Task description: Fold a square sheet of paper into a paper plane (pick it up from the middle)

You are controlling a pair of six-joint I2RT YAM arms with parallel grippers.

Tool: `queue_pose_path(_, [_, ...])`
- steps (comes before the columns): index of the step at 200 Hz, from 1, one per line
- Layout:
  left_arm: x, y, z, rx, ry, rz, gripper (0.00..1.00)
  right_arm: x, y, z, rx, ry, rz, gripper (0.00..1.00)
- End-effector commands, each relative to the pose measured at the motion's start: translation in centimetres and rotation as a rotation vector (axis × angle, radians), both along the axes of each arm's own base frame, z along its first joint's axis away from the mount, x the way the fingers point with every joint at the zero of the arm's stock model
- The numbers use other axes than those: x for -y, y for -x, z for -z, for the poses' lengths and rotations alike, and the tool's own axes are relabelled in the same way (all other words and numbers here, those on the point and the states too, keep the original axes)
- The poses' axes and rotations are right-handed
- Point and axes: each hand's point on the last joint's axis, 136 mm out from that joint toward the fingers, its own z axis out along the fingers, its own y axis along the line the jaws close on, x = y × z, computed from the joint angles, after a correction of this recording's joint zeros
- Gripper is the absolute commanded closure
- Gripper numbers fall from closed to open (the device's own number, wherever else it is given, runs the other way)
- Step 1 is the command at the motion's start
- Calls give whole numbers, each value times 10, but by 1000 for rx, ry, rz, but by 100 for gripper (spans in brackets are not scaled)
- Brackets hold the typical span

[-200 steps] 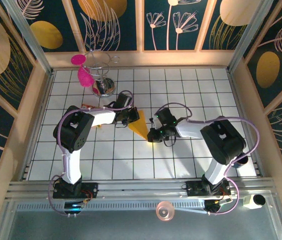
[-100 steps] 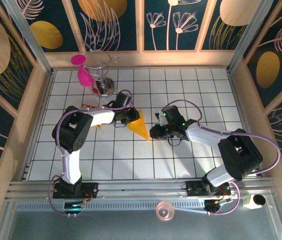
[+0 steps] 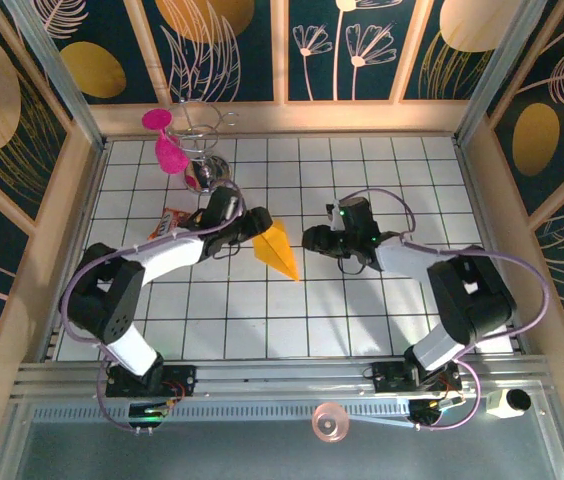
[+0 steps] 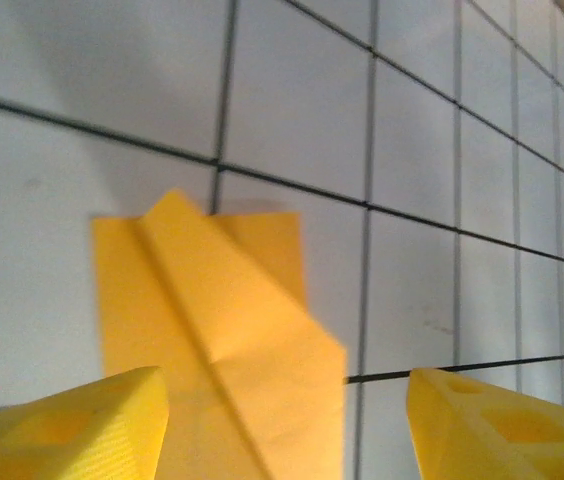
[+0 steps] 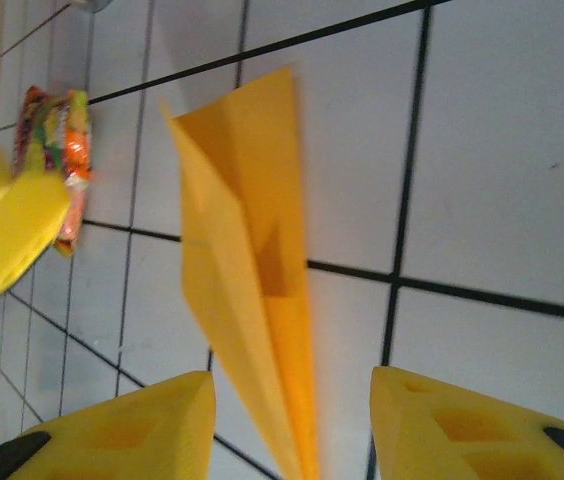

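Orange-yellow paper plane [image 3: 279, 250] flat, centre frame | left gripper [image 3: 249, 228] jaws apart, left of it | right gripper [image 3: 312, 240] jaws apart, right of it | I think neither touches

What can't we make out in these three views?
Left wrist: the paper plane has its near end cut off by the bottom edge, between the left gripper fingers.
Right wrist: its narrow end runs off the bottom edge; the snack packet is blurred, print unreadable, partly behind a yellow finger.
Top external: the packet is partly covered by the left arm; the plane's creases are too small.
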Motion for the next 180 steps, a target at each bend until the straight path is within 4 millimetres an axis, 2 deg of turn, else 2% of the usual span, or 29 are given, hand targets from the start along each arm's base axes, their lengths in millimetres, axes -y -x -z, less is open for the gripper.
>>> queue_pose_path(1, [-21, -2, -10, 62, 11, -95, 29, -18, -17, -13, 44, -51, -53, 55])
queue_pose_path(41, [-29, 12, -14, 94, 69, -107, 18, -37, -25, -1, 16, -62, -153, 59])
queue_pose_path(96, [-15, 15, -13, 86, 134, -49, 14, -62, -17, 15, -10, -68, -287, 62])
queue_pose_path(156, [-13, 14, -17, 100, 142, -39, 12, -74, -20, 22, -12, -82, -335, 76])
queue_pose_path(180, [-13, 15, -19, 102, 146, -37, 12, -77, -23, 19, 5, -88, -339, 88])
